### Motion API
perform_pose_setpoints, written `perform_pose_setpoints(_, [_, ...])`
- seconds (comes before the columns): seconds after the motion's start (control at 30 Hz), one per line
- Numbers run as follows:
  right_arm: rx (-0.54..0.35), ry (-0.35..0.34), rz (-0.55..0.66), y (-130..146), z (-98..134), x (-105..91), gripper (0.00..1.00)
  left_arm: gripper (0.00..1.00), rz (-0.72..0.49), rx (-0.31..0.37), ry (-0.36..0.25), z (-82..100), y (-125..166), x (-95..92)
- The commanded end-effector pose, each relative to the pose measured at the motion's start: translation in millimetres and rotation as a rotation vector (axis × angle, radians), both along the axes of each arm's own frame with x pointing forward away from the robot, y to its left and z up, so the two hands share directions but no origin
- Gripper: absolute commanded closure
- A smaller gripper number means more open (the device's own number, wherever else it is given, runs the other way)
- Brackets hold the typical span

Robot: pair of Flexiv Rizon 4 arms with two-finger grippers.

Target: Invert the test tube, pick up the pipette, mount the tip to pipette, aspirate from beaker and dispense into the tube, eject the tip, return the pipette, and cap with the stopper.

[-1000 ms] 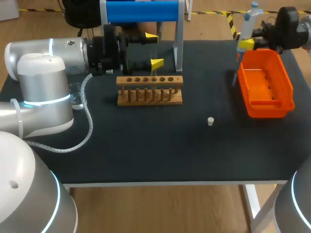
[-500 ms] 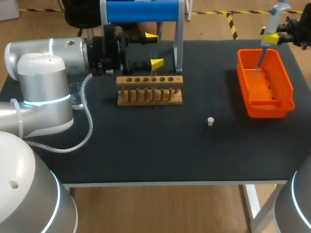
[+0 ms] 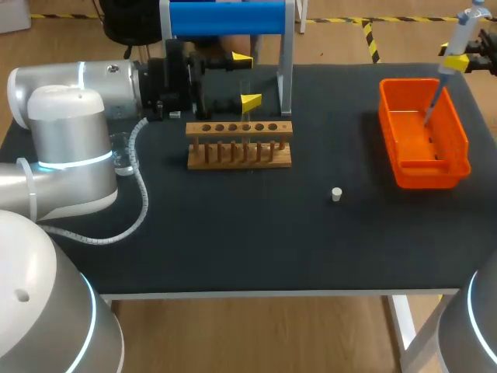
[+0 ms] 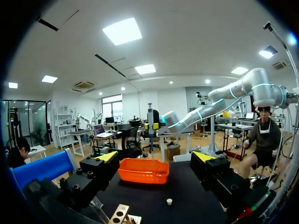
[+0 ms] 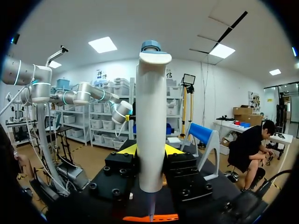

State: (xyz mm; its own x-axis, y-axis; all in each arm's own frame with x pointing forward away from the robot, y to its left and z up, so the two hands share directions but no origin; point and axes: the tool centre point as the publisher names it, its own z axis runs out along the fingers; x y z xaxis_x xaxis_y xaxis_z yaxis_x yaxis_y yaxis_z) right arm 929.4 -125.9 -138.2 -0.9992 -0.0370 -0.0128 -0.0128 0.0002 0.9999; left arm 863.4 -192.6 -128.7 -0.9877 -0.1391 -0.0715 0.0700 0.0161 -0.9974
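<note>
Black tabletop (image 3: 233,241) under both arms. Toward the back middle, wooden rack (image 3: 239,144) with a row of holes along its top; behind it, blue-topped stand (image 3: 225,19). Just behind the rack and beside the stand's post, left gripper (image 3: 244,80) lying sideways, fingers spread wide, nothing between them. Same in the left wrist view: left gripper (image 4: 155,157) agape, orange bin (image 4: 143,171) and small white stopper (image 4: 169,201) ahead of it, a corner of the rack (image 4: 120,213) under it. Against the left arm's elbow, clear glass vessel (image 3: 122,155), partly hidden. Stopper (image 3: 336,194) alone on bare tabletop, between rack and bin, apart from both. Orange bin (image 3: 423,144) at the right side. At the far right corner, right gripper (image 3: 458,62), clamped on the pipette (image 3: 464,35): pipette tilted, head up and outward, thin lower end over the bin's inside, contact with the bin not discernible. From the right wrist: right gripper (image 5: 150,150) pressing the white pipette (image 5: 152,116) from both sides, blue button on top, orange rim (image 5: 149,217) directly below.
</note>
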Motion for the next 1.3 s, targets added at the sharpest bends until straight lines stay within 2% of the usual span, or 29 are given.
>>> perform_pose_setpoints(0.03, [0.003,0.001,0.022,-7,-3,6.2,1.00,0.00,0.000,-0.002,-0.001,-0.6,0,0.2])
perform_pose_setpoints(1.3, [-0.014,-0.009,0.049,-23,-6,4.2,1.00,0.00,0.000,-0.002,-0.001,-0.6,0,0.2])
